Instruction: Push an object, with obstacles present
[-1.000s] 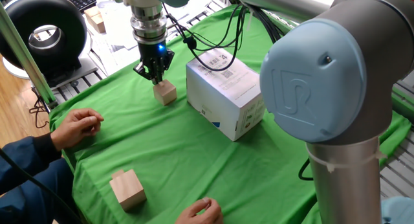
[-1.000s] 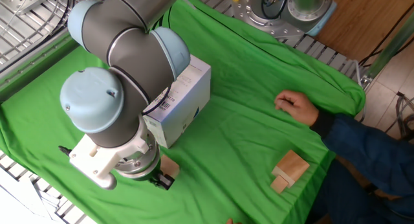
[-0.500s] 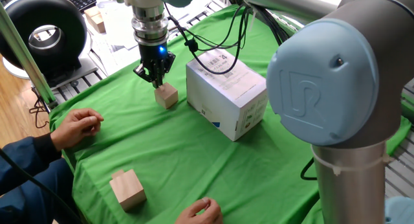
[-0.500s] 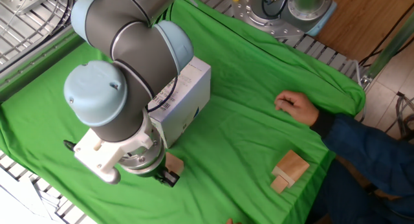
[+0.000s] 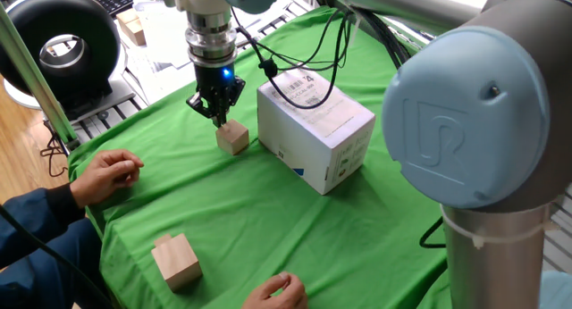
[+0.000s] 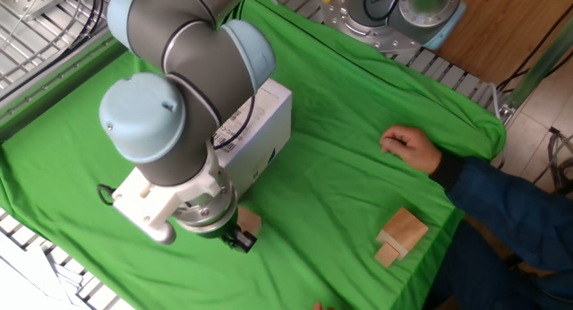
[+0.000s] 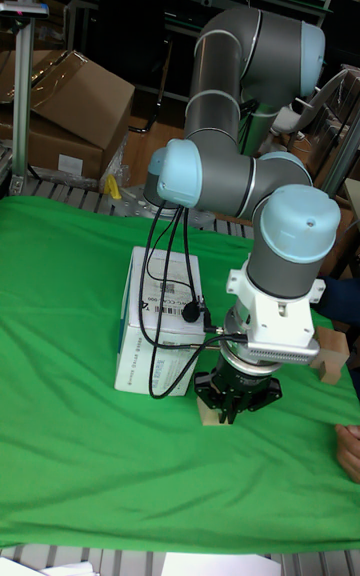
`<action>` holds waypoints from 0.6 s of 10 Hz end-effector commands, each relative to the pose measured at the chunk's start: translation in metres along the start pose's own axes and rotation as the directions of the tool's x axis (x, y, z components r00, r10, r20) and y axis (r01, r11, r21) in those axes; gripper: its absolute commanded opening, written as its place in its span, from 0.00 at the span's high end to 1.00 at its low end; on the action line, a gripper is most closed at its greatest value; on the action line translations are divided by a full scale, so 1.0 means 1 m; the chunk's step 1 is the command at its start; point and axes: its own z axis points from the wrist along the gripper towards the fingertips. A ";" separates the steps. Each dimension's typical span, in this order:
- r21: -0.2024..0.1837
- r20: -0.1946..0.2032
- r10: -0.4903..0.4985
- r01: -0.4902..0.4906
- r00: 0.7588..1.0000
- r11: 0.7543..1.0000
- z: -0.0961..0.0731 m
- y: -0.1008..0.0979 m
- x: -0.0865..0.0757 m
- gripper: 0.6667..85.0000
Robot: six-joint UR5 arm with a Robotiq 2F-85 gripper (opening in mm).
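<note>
Small pale wooden cube (image 5: 232, 137) resting on the green cloth (image 5: 268, 220), just beside the left face of the large white cardboard box with black barcode labels and a printed "4" (image 5: 315, 126), a narrow strip of cloth between the two. Directly above and touching the cube's far top edge, the black two-finger gripper (image 5: 214, 111), pointing straight down, blue light glowing on its body; fingers drawn close together at the tips, gripping nothing, though whether fully clenched cannot be told. In the other fixed view, only a corner of the cube (image 6: 249, 222) showing from under the wrist; in the tall fixed view, a sliver of it (image 7: 210, 414) beneath the gripper (image 7: 232, 406), next to the box (image 7: 160, 332). Nearer the front edge, well apart, a bigger light wooden block (image 5: 175, 261) standing on the cloth. Two bare human hands resting on the cloth, one at the left edge (image 5: 107, 175), blue sleeve behind it, the other at the bottom edge (image 5: 279, 292).
</note>
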 end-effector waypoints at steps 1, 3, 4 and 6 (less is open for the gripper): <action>-0.020 0.007 0.011 -0.011 1.000 1.000 0.001 0.005 0.011 0.81; -0.028 0.013 0.011 -0.010 1.000 1.000 0.004 0.006 0.018 0.81; -0.029 0.018 0.009 -0.009 1.000 1.000 0.005 0.005 0.021 0.81; -0.029 0.021 0.009 -0.009 1.000 1.000 0.004 0.005 0.029 0.82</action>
